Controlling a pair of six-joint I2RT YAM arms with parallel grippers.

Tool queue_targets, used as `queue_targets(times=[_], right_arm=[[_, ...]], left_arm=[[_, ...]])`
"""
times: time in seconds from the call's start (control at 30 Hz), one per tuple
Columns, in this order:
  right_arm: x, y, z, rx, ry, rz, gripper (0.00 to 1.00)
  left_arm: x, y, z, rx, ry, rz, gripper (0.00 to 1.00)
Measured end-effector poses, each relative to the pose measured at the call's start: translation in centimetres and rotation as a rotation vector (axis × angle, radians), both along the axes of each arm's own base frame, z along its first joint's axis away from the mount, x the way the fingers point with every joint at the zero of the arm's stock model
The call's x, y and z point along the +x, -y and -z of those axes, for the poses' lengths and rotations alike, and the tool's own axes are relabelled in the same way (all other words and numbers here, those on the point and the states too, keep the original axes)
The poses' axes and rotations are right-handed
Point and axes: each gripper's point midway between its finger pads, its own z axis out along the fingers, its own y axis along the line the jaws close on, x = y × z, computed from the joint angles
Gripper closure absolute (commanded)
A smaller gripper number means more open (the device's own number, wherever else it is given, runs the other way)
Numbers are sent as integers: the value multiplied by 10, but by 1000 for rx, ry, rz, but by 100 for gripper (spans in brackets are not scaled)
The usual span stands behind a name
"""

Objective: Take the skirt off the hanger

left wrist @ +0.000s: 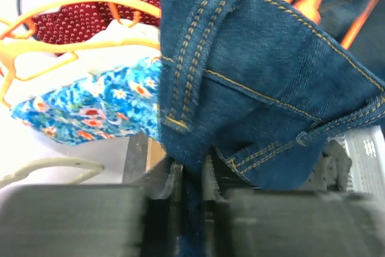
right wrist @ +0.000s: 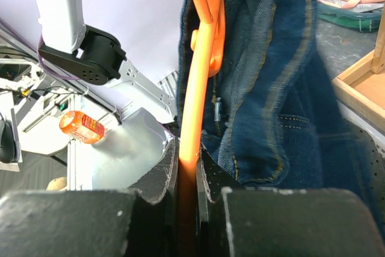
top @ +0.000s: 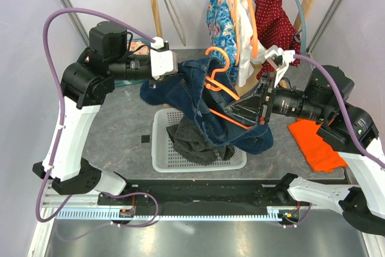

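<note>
your left pincer is clamped on an edge of the denim skirt; your right pincer is clamped on the orange hanger, above the white basket.

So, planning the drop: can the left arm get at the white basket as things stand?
Probably yes: the left gripper, shut on the denim skirt, hangs up-left of the basket in the top view; only skirt fabric lies between.
</note>
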Motion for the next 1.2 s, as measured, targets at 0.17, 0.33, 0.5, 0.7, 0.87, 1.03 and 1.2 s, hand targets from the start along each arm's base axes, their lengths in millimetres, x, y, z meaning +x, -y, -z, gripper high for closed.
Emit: queue_targets(times=[0.17,0.33,0.5,0.7,0.87,1.03,1.2], right_arm=[[3,0,2,-4,-2,13,81],[15,-1,12,-53,34,43,47],[35,1,13,-122,104,106,48],[49,0,10,-183,153,130,49],[62,0,13,-259,194,149,53],[72,6,18,-317,242,195,52],[84,18,19,-378,308,289,41]], left_arm=[[-5,-3,-3,13,30,16,98],[-7,-9,4,40,4,1,98],[-12,-14,14,70,-40,-5,98],[-12,-14,14,70,-41,-6,98],[-13,-15,13,68,-38,-6,98],[-15,-15,11,62,-38,-6,98],[-16,-15,9,56,-43,-7,98]])
